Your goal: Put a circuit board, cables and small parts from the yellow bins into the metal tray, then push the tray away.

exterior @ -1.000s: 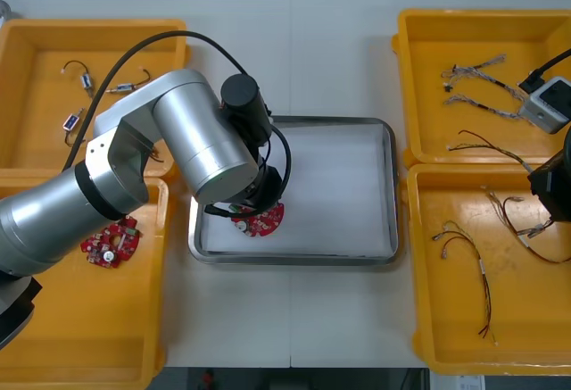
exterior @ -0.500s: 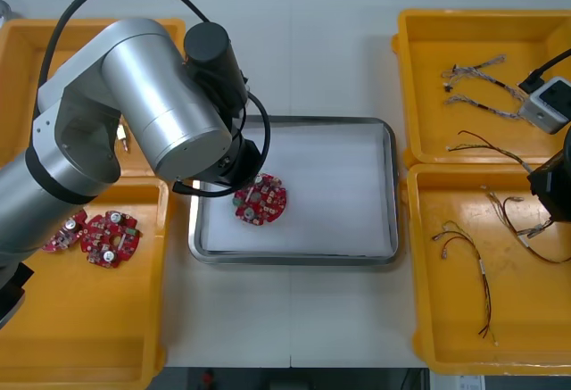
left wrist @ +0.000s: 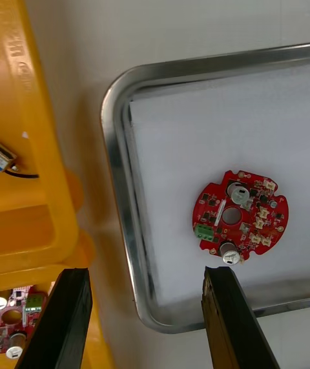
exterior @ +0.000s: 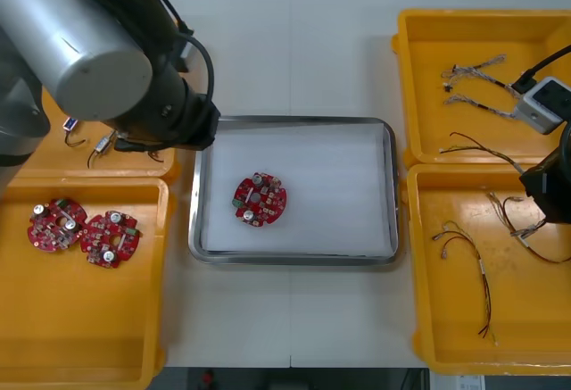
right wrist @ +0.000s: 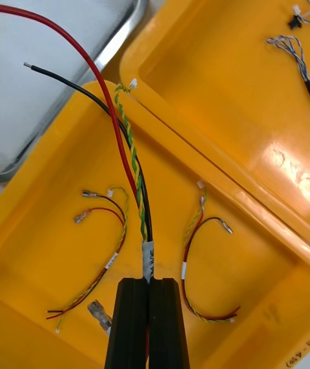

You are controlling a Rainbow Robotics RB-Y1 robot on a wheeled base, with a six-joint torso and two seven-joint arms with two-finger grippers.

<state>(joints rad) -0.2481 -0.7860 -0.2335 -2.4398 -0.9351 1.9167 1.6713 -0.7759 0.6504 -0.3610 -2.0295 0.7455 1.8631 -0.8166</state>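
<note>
My left tool (left wrist: pixel 145 275) stands with its fingers wide apart and nothing between them, over the left rim of the metal tray (exterior: pixel 390 195) on the counter (exterior: pixel 294 51), just beside the far left yellow bin (left wrist: pixel 39 117). The round red circuit board (exterior: pixel 260 201) lies flat on the tray's white inside, toward its left side and clear of my fingers. My right tool (right wrist: pixel 150 282) is clamped tight on a red and yellow cable (right wrist: pixel 131 149) above the near right yellow bin (exterior: pixel 535 327), where other cables (exterior: pixel 473 265) lie.
</note>
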